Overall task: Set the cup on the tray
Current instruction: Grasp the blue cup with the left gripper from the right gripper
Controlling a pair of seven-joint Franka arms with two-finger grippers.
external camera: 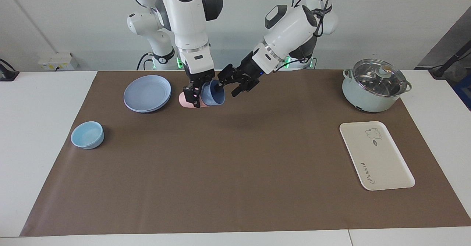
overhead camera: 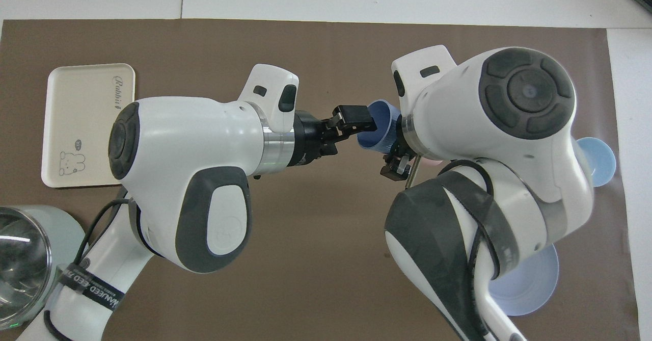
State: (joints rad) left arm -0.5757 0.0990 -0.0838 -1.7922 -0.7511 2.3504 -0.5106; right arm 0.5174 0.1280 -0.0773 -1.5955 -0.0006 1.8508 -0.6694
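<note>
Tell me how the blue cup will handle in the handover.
The cup looks like thin plastic, so probably light and stiff. Its tapered, faintly ribbed wall may slip a little in the left gripper. Held tilted by the right gripper, it would likely roll if dropped.

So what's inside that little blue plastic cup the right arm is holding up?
One finger of the left pincer reaches into the tilted periwinkle-blue plastic cup; otherwise its visible inside looks empty. The bottom is partly covered.

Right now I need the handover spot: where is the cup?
The cup is up in the right gripper, tipped on its side over the mat beside the pink cup, with the left gripper at its rim.
</note>
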